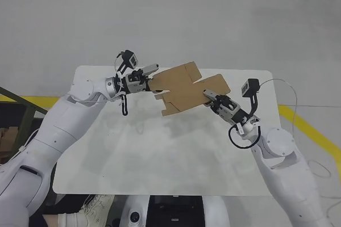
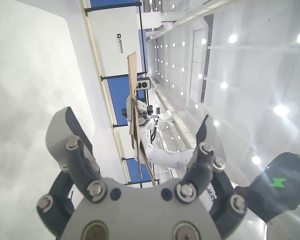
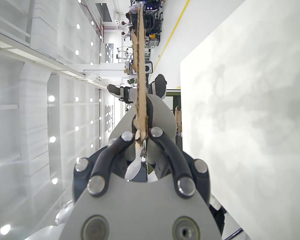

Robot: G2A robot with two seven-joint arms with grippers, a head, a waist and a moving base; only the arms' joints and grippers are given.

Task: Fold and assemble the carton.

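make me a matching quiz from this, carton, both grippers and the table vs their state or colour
Things:
1 carton
2 left gripper
3 right gripper
4 table

States:
a shut on the cardboard's edge
b white, beneath both arms
c open, one finger on each side of the cardboard
d brown, flat, not yet folded

Pairs: 1-d, 2-c, 3-a, 4-b

left tool (image 2: 137,116): spread wide | right tool (image 3: 143,129): clamped tight | both facing each other

Top view overhead, facing down on table (image 1: 159,164). 2 wrist views close, sharing carton (image 3: 140,76) edge-on.
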